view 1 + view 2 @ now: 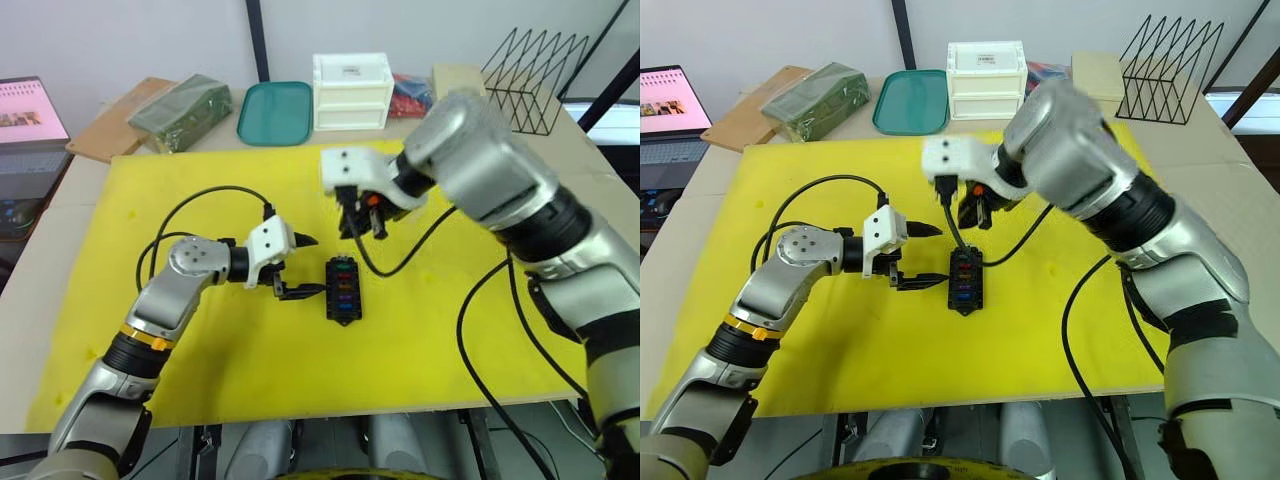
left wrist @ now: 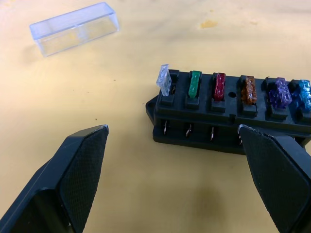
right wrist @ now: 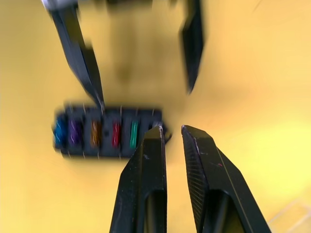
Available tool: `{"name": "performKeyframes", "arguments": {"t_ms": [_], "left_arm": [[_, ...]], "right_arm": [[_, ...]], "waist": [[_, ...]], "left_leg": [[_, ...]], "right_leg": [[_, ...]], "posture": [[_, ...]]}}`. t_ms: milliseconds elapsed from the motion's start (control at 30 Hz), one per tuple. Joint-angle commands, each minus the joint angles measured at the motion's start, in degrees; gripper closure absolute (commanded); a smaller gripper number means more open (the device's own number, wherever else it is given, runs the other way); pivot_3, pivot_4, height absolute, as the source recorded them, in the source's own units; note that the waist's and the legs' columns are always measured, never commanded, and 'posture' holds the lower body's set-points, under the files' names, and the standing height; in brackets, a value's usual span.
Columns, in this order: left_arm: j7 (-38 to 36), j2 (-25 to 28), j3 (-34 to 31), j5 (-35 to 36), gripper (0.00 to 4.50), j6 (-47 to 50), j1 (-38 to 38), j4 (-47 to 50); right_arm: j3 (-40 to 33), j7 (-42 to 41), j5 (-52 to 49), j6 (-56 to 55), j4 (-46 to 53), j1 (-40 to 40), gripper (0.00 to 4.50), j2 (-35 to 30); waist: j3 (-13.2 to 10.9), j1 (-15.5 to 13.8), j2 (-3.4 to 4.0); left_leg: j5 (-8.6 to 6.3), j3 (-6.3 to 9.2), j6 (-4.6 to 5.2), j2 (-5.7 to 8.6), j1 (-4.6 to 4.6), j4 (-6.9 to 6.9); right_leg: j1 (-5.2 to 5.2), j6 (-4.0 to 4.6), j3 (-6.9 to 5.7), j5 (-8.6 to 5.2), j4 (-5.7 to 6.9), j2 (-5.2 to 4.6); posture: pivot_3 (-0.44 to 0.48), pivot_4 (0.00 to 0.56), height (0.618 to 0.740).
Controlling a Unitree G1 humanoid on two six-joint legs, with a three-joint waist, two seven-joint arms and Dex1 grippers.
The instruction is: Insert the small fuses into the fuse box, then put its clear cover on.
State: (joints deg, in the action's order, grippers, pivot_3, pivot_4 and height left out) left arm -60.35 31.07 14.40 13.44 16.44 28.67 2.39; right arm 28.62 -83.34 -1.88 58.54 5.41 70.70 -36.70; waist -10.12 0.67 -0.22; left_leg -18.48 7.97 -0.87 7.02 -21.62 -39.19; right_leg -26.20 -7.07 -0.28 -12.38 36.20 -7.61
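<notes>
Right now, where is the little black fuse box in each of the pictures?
Left eye view: the fuse box lies on the yellow mat, just right of the left gripper.
Right eye view: near the picture's middle.
Left wrist view: beyond the two black fingers.
Right wrist view: past the right gripper.
Shared landmark: its row of coloured fuses.

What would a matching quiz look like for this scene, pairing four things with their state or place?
Column one:
1. small black plastic fuse box
2. transparent rectangular plastic cover
3. clear blade fuse
4. left gripper

Column two:
A. lying on the yellow mat, apart from the box
B. tilted in the end slot
C. fingers spread open
D. holding a row of coloured fuses

Pairs: 1-D, 2-A, 3-B, 4-C
</notes>
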Motion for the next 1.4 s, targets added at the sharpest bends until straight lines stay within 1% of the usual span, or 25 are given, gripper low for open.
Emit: {"name": "performKeyframes", "arguments": {"t_ms": [33,100,167,200,267,333,467,567,900,1167,1400], "left_arm": [[-0.61,0.88,-2.4,1.29,0.0,-0.23,0.51,1.9],[-1.09,1.19,-2.69,1.7,0.0,0.17,0.61,2.12],[-1.44,1.37,-2.82,1.88,0.0,0.3,0.75,2.07],[-1.53,1.4,-2.85,1.89,0.0,0.33,0.79,2.05],[-1.77,1.41,-2.89,1.81,0.0,0.25,0.94,1.81],[-2.07,1.4,-2.8,1.62,0.0,0.03,1.13,1.56],[-2.49,1.1,-2.61,1.36,0.0,-0.24,1.87,0.76],[-2.59,1.0,-2.53,1.32,0.0,-0.2,2.04,0.71],[-2.7,0.9,-2.42,1.13,0.0,-0.02,1.79,1.27],[-2.58,0.97,-2.4,1.13,0.0,0.11,1.45,1.77],[-2.49,0.96,-2.23,0.93,0.0,-0.02,1.32,2.03]], "right_arm": [[-10.39,8.33,-3.72,-5.48,5.31,-7.98,3.81,2.19],[-13.8,9.2,-6.7,-6.83,6.18,-12.57,3.81,2.54],[-15.2,10.12,-8.16,-8.69,5.94,-15.35,3.81,2.05],[-15.4,10.61,-8.59,-9.27,5.73,-15.93,3.81,1.82],[-15.1,9.98,-11.05,-5.04,3.87,-15.59,3.81,1.12],[-15.09,9.32,-12.24,-3.81,2.1,-16.63,3.81,-0.78],[-14.15,9.8,-12.73,-5.74,-0.61,-19.63,3.81,-3.08],[-13.9,8.89,-14.94,-5.13,0.37,-21.46,3.81,-3.48],[-13.1,10.35,-18.22,-3.94,-3.19,-19.87,3.81,-0.81],[-11.33,11.03,-17.3,-6.04,-7.99,-18.67,3.81,0.08],[-9.9,10.65,-16.86,-7.52,-9.52,-18.89,3.81,0.17]], "waist": [[0.07,-0.03,-0.11],[0.06,-0.01,-0.1],[0.06,0.03,-0.1],[0.06,0.14,-0.1],[0.06,0.21,-0.1],[0.06,0.1,-0.1],[0.06,-0.12,-0.1],[0.06,0.0,-0.1],[0.06,0.0,-0.1],[0.06,0.02,-0.1],[0.06,0.07,-0.1]], "left_leg": [[0.0,0.01,0.0,0.0,0.02,-0.01],[0.0,-0.04,0.0,0.01,0.03,-0.02],[0.0,-0.04,0.0,0.01,0.03,-0.02],[0.0,-0.05,0.0,0.01,0.03,-0.02],[0.0,-0.06,0.0,0.0,0.03,-0.02],[0.0,-0.05,0.0,-0.02,0.04,-0.01],[0.0,-0.04,0.0,0.0,0.04,-0.02],[0.0,-0.04,0.0,0.01,0.04,-0.01],[0.0,-0.06,0.0,-0.02,0.05,-0.01],[0.0,-0.05,0.0,-0.01,0.05,-0.01],[0.0,-0.05,0.0,-0.01,0.05,-0.01]], "right_leg": [[0.03,0.0,0.0,0.0,0.0,0.0],[0.04,0.0,0.02,0.01,0.02,-0.02],[0.04,0.0,0.02,0.01,0.03,-0.02],[0.02,0.0,0.03,0.01,0.03,-0.02],[0.01,0.0,0.04,0.01,0.03,0.0],[0.03,0.0,0.04,0.01,0.03,0.01],[0.11,0.0,0.03,0.01,-0.04,-0.01],[0.08,0.0,0.03,0.01,-0.03,-0.01],[0.09,0.0,0.04,0.01,-0.02,0.0],[0.08,0.0,0.04,0.01,-0.02,0.0],[0.08,0.0,0.04,0.01,-0.02,0.0]], "posture": [[0.0,0.15,0.74],[0.0,0.15,0.74],[0.0,0.15,0.74],[0.0,0.15,0.74],[0.0,0.15,0.74],[0.0,0.15,0.74],[0.0,0.15,0.74],[0.0,0.15,0.74],[0.0,0.15,0.74],[0.0,0.15,0.74],[0.0,0.15,0.74]]}}
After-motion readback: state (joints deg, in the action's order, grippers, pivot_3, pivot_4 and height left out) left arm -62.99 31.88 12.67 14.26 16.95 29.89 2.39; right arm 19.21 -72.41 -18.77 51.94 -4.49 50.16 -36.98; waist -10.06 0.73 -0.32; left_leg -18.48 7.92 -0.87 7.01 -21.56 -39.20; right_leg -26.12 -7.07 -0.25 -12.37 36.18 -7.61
